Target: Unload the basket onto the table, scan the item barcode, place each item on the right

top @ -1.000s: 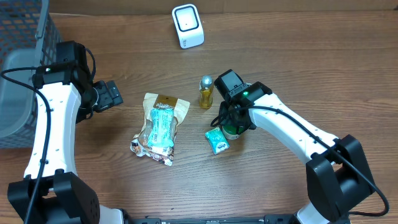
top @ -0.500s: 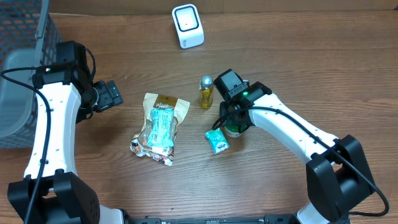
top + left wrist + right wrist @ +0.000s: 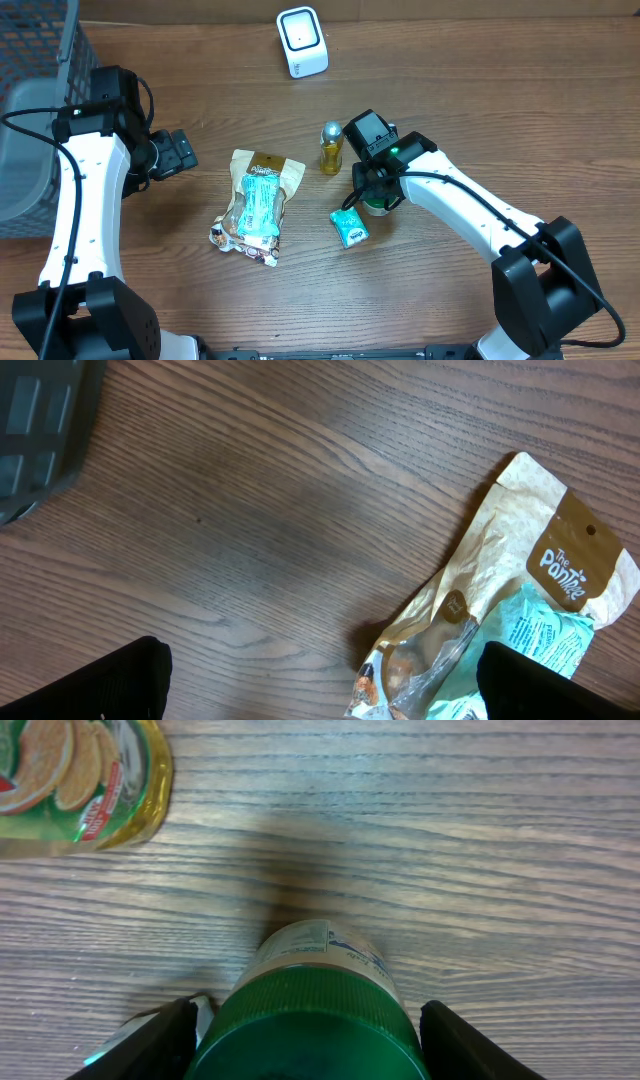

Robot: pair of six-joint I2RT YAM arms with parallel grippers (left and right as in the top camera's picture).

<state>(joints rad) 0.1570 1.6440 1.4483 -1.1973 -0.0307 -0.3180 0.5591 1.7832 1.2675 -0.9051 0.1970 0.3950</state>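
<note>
Wood-grain table (image 3: 480, 90) carries everything. Nearest lie a teal packet (image 3: 349, 227) and a snack bag (image 3: 258, 205). Just beside the packet stands the green bottle (image 3: 315, 955), the right gripper (image 3: 310, 1040) pinching its cap from both sides. The left gripper (image 3: 178, 152) hangs beside the bag, jaws spread wide, holding nothing. Farther off stand a yellow bottle (image 3: 331, 148), then the white scanner (image 3: 302, 41), well apart from the green bottle.

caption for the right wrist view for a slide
Right gripper flanks a green-capped bottle on the wooden table, orange-labelled bottle beyond
</note>
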